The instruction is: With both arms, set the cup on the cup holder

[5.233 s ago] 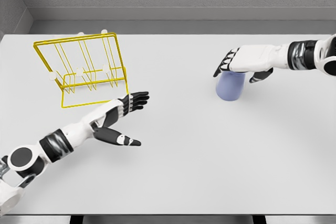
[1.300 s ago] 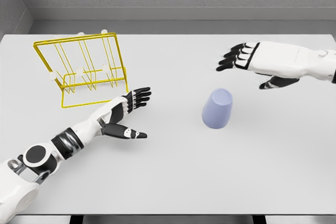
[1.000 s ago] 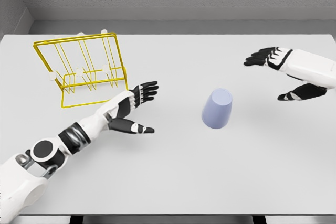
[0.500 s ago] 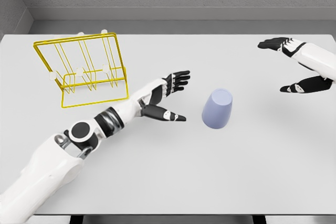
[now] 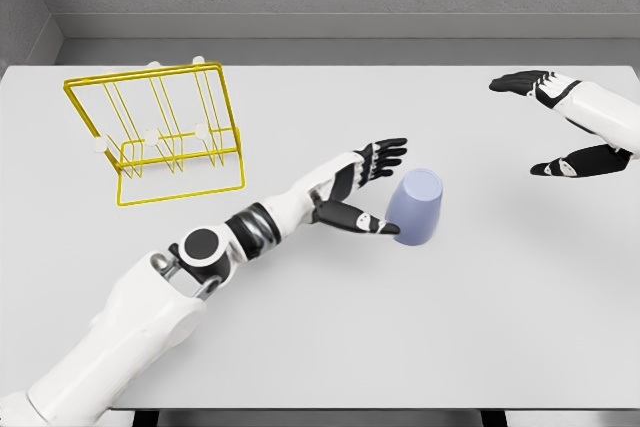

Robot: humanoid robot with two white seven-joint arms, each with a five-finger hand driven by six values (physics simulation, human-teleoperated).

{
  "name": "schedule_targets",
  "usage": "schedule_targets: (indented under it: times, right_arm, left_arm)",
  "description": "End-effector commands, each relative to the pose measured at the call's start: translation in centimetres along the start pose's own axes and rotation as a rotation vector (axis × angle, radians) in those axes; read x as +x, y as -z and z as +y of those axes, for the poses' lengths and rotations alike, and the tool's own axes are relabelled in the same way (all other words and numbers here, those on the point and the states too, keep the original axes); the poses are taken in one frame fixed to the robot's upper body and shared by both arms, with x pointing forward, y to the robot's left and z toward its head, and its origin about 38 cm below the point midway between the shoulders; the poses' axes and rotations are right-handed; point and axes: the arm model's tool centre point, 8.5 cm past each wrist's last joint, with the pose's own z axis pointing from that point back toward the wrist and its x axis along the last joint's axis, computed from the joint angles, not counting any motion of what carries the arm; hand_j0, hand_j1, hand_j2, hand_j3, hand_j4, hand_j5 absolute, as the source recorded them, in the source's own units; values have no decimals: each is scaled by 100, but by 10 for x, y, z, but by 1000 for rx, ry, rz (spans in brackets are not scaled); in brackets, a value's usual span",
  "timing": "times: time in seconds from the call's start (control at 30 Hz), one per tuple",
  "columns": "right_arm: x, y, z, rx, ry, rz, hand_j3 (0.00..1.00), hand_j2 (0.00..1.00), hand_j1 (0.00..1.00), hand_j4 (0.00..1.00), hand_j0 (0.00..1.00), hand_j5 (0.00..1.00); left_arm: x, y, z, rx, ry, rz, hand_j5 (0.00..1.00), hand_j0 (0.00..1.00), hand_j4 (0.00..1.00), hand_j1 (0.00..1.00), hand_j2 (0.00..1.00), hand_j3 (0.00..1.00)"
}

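A pale blue cup [image 5: 415,207] stands upside down near the middle of the white table [image 5: 330,337]. My left hand [image 5: 368,187] reaches in from the lower left, fingers spread, with the thumb touching the cup's left side and the other fingers just above and left of it. It holds nothing. My right hand [image 5: 555,122] hovers open at the far right, well away from the cup. The yellow wire cup holder [image 5: 160,132] stands at the back left with white-tipped pegs.
The table's back edge lies a little short of a grey wall. Bare tabletop lies between the cup and the holder and across the front.
My left arm has stretched rightward until its hand reached the cup's left side. The right hand has drawn back to the far right after leaving the cup, which it had earlier shifted to the left.
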Motion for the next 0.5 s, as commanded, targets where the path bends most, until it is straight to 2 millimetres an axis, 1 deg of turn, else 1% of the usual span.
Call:
schedule_targets:
  times: [0.0, 0.1, 0.27, 0.4, 0.47]
  right_arm:
    - [0, 0, 0, -4, 7, 0, 100, 100, 100, 100, 100, 100]
    - [0, 0, 0, -3, 8, 0, 100, 100, 100, 100, 100, 100]
    - [-4, -2, 1, -5, 15, 11, 100, 100, 100, 100, 100, 100]
    - [-4, -2, 1, -5, 15, 13, 100, 100, 100, 100, 100, 100]
    - [-4, -2, 1, -5, 15, 13, 100, 100, 100, 100, 100, 100]
  left_arm:
    - [-4, 5, -4, -1, -7, 36, 100, 100, 100, 100, 100, 100]
    - [-3, 7, -4, 0, -11, 32, 100, 100, 100, 100, 100, 100]
    - [-12, 10, 4, 24, -23, 58, 100, 100, 100, 100, 100, 100]
    - [-16, 16, 0, 22, -39, 62, 100, 100, 100, 100, 100, 100]
    - [-22, 16, 2, 30, -46, 71, 100, 100, 100, 100, 100, 100]
